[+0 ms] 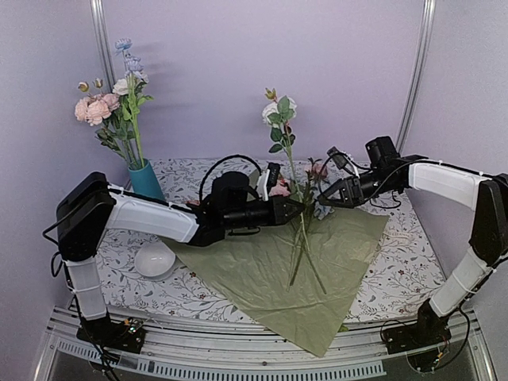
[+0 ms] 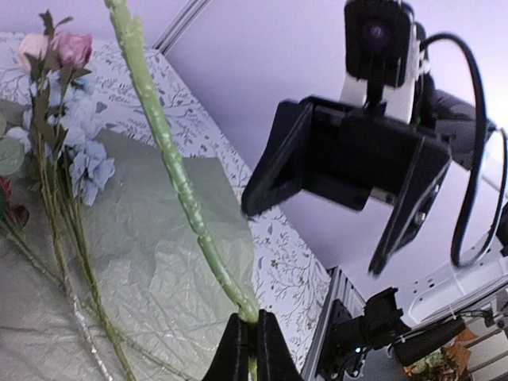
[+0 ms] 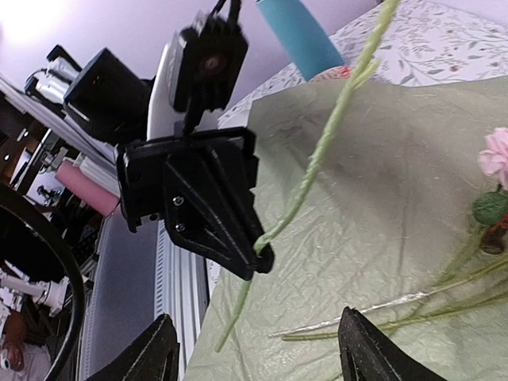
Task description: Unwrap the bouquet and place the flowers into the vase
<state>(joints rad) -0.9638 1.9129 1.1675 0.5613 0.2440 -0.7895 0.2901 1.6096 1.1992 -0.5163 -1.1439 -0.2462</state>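
My left gripper [image 1: 301, 208] [image 2: 252, 340] is shut on the lower part of a light green flower stem [image 2: 178, 171] [image 3: 317, 159]. The stem stands upright above the table, and its white bloom [image 1: 279, 109] is at the top. My right gripper [image 1: 319, 194] [image 3: 258, 355] is open just right of that stem, with nothing between its fingers. The bouquet's olive-green sheet [image 1: 262, 274] lies spread flat, with several flowers [image 1: 305, 250] [image 2: 79, 151] on it. The teal vase [image 1: 146, 178] [image 3: 300, 32] stands at the back left and holds pink, white and blue blooms [image 1: 111, 99].
A white round bowl [image 1: 154, 259] sits near the left arm's elbow at the sheet's left edge. A pink bloom [image 3: 496, 155] and loose stems lie on the sheet to the right. The flowered tablecloth [image 1: 397, 278] covers the table. Metal frame posts [image 1: 101, 48] stand at the back.
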